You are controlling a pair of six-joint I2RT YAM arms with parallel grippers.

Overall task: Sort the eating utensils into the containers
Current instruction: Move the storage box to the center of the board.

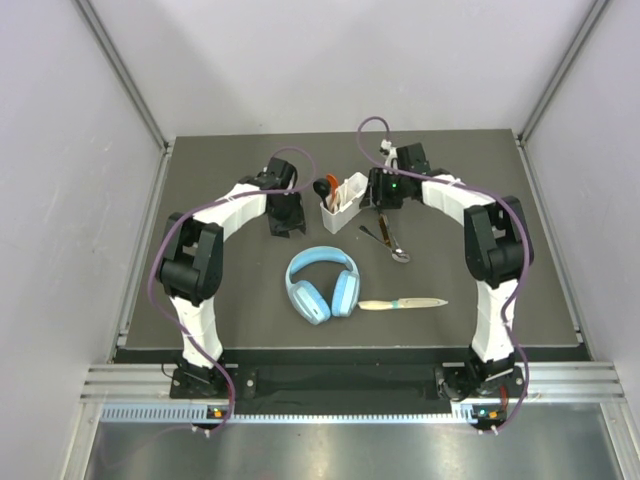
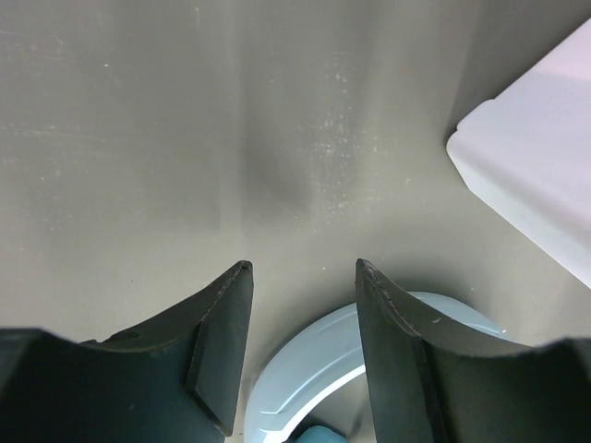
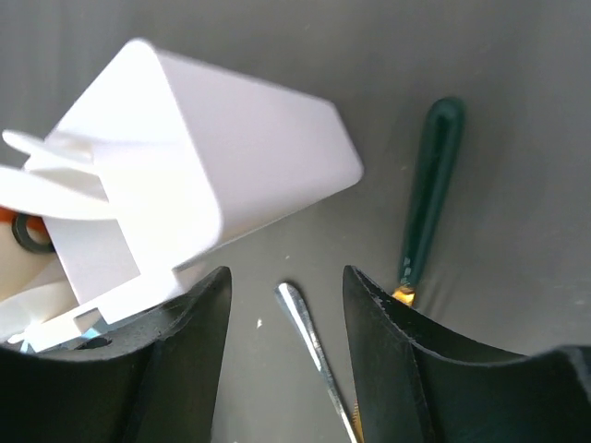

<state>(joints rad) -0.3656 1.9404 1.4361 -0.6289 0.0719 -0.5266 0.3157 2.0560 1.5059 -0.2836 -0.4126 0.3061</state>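
A white caddy (image 1: 343, 203) stands on a dark table (image 1: 200, 170) between the left gripper (image 2: 303, 272) and the right gripper (image 3: 286, 271), both spread and empty, a metal utensil handle (image 3: 309, 337) lying beneath the right one.

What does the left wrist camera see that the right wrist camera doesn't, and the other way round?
Mainly the left wrist view: the light-blue headphones, peeking from behind the open left fingers. Only the right wrist view: a dark green handle and a thin metal handle lying on the table, the metal one between the open right fingers. Both: the white caddy and the dark table.
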